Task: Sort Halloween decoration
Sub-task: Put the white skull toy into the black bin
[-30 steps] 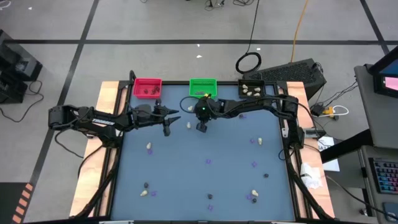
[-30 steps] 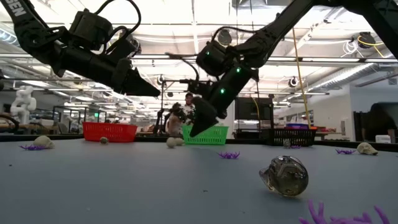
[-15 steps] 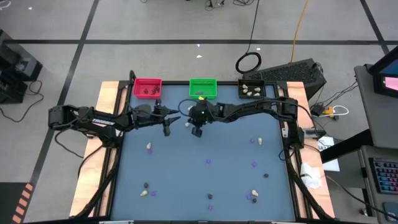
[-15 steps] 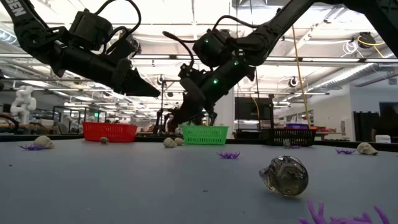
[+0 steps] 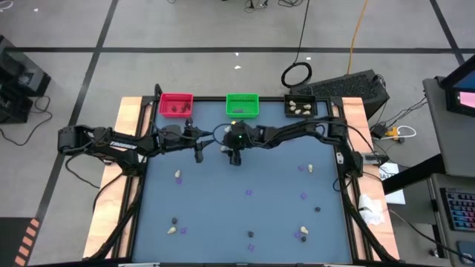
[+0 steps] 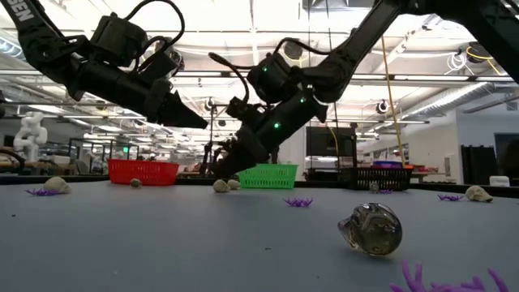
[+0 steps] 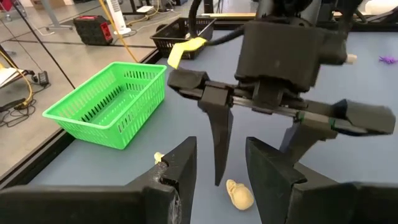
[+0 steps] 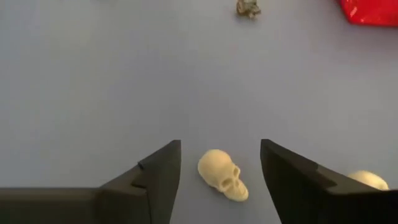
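A cream-white skull lies on the blue table, and my right gripper stands open just above it, one finger on either side, touching nothing. In the left wrist view the same skull lies below the right gripper's fingers. A second cream lump lies close beside it. My left gripper hovers open and empty a little to the left. The red bin, green bin and black bin stand along the far edge.
Cream, dark and purple trinkets are scattered over the near half of the table, such as a cream one, a dark one and a purple one. A dark lump lies before the red bin. The two grippers stand close together.
My right gripper has gone toward the table's left edge and over to the cream skull, tipping from steeply down to a shallower slant and rolling a little. Its fingers have opened. My left arm has kept still.
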{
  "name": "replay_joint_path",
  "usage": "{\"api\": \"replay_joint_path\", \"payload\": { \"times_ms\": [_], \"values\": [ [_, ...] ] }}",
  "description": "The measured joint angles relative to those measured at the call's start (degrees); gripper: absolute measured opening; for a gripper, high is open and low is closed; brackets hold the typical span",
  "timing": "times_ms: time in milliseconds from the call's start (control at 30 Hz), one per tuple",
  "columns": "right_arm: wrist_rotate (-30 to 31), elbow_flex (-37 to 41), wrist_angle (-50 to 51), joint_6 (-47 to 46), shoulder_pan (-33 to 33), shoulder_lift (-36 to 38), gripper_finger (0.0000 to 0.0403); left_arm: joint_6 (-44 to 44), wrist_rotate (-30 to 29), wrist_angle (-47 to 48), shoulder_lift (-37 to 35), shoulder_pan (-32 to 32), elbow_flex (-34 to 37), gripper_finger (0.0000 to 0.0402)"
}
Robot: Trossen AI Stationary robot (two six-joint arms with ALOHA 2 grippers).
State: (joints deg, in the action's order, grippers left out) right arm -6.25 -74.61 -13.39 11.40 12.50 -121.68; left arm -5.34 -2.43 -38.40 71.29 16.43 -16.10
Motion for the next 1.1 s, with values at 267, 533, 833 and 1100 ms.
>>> {"api": "replay_joint_path", "payload": {
  "times_ms": [267,533,833,1100],
  "values": [
    [-7.37,0.0,0.1,1.96,1.25,-0.68,0.0196,-0.07,0.01,-0.03,0.0,0.0,0.0,0.0132],
    [-7.57,-0.02,3.8,0.95,1.43,-0.7,0.0154,-0.07,0.01,-0.04,0.0,0.0,0.0,0.0132],
    [-8.87,-0.02,6.57,-4.09,0.6,-0.7,0.0138,-0.07,0.01,-0.04,0.0,-0.02,0.0,0.0132],
    [-3.74,-0.02,4.56,-14.12,-1.7,-0.7,0.0141,-0.06,0.02,-0.04,0.0,-0.02,0.0,0.0132]
  ]
}}
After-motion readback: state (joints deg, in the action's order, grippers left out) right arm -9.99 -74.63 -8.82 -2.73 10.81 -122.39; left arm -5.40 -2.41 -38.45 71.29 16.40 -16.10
